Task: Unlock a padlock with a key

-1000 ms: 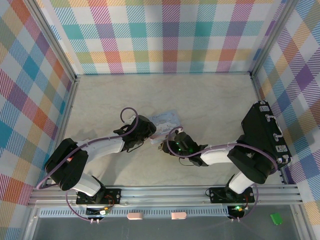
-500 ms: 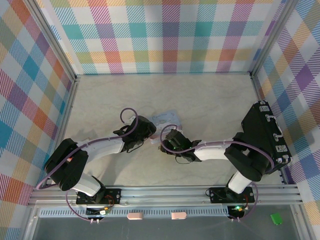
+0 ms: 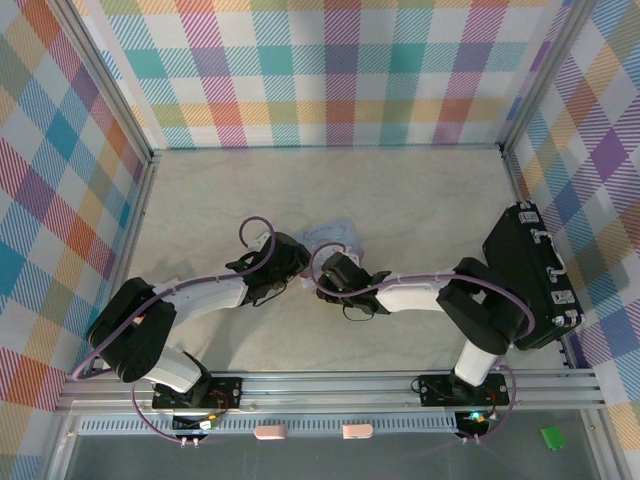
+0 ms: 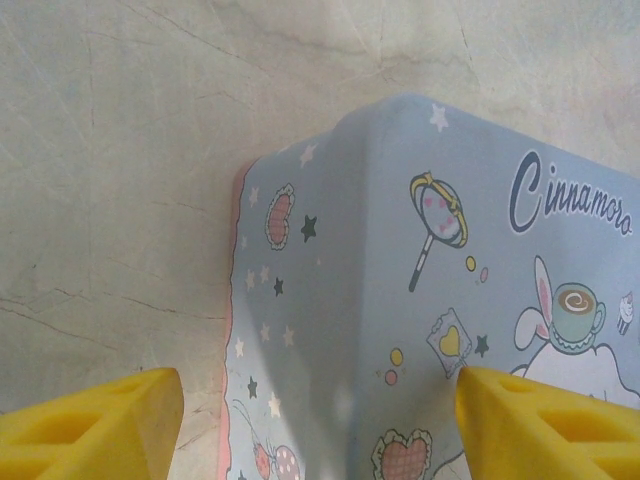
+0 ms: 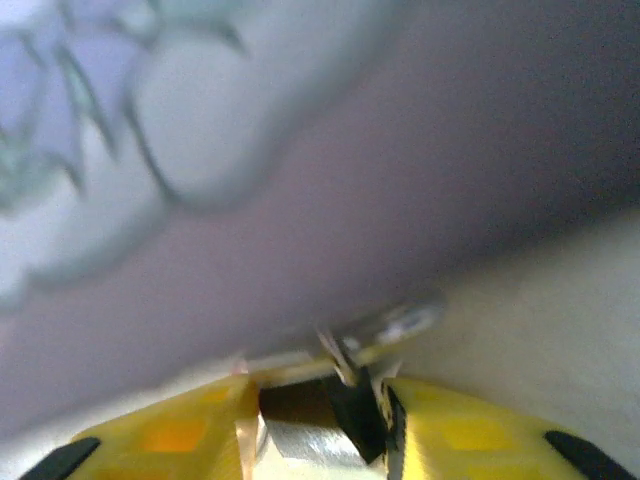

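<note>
A pale-blue cartoon-printed tin [image 3: 336, 234] lies mid-table. My left gripper [image 3: 301, 262] stands open at its left corner. In the left wrist view one yellow finger [image 4: 95, 425] is over bare table and the other [image 4: 550, 425] over the tin's lid [image 4: 400, 270]. My right gripper [image 3: 331, 273] is pressed against the tin's near side. The blurred right wrist view shows a small dark padlock [image 5: 356, 415] with a thin silvery shackle [image 5: 400, 323] between the fingers of my right gripper [image 5: 322, 398]. It lies against the right finger [image 5: 450, 425]. The key is hidden.
A large black case [image 3: 535, 275] stands at the right, against the plaid wall. Plaid walls close off the back and both sides. A metal rail [image 3: 330, 385] runs along the near edge by the arm bases. Open tabletop lies behind the tin.
My right gripper has moved left and up to the tin's near side, and its jaws have narrowed. The left arm and the tin have stayed put.
</note>
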You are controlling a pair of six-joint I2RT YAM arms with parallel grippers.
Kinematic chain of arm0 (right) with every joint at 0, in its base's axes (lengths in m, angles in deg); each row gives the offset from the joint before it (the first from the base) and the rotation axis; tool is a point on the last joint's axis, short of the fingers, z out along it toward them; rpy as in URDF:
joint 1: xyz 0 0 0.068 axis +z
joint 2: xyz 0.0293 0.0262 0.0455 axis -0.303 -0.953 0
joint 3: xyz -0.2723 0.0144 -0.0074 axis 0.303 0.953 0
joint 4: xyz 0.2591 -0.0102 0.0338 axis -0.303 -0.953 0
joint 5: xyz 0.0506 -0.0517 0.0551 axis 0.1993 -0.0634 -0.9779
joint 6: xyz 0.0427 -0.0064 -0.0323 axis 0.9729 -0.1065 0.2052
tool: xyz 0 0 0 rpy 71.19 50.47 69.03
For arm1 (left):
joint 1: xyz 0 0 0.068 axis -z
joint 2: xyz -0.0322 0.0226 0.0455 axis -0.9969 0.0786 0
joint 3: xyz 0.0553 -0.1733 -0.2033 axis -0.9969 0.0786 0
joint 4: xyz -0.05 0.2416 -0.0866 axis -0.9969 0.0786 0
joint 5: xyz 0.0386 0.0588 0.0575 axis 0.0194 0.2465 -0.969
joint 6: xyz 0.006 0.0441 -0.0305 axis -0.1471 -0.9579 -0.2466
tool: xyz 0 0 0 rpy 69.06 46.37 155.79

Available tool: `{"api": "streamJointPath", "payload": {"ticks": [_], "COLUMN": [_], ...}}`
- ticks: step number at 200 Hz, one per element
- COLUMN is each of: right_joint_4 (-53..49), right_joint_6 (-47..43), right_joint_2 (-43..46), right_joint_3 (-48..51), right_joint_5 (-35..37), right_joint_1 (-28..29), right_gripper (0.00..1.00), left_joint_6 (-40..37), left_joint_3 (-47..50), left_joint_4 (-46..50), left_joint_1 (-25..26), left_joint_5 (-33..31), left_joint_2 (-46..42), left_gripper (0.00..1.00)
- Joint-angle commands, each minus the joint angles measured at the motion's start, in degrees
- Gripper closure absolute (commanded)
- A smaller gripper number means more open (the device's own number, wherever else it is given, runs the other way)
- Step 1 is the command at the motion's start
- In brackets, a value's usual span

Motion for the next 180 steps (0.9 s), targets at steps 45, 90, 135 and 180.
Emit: {"api": "streamJointPath", "payload": {"ticks": [45,90,135,180], "right_joint_4": [2.09,6.19,15.97,25.16], "right_joint_6": [1.32,3.43,13.01,17.78], "right_joint_2": [-3.58,-0.45,2.30,0.84], "right_joint_3": [1.41,5.64,12.59,16.05], "right_joint_5": [0.47,-1.25,-11.04,-15.47], "right_joint_1": [-0.52,-1.35,-5.69,-8.25], "right_gripper": [0.76,0.82,0.84,0.86], "left_joint_6": [0.23,0.32,0.58,0.41], "left_joint_3": [1.83,1.68,1.66,1.31], "left_joint_4": [4.21,4.99,5.66,5.44], "left_joint_1": [0.35,0.35,0.35,0.28], "left_joint_5": [-0.86,-1.58,-2.23,-1.83], "left_joint_2": [-0.38,-0.60,-0.60,-0.39], "left_gripper": [0.30,0.30,0.30,0.30]}}
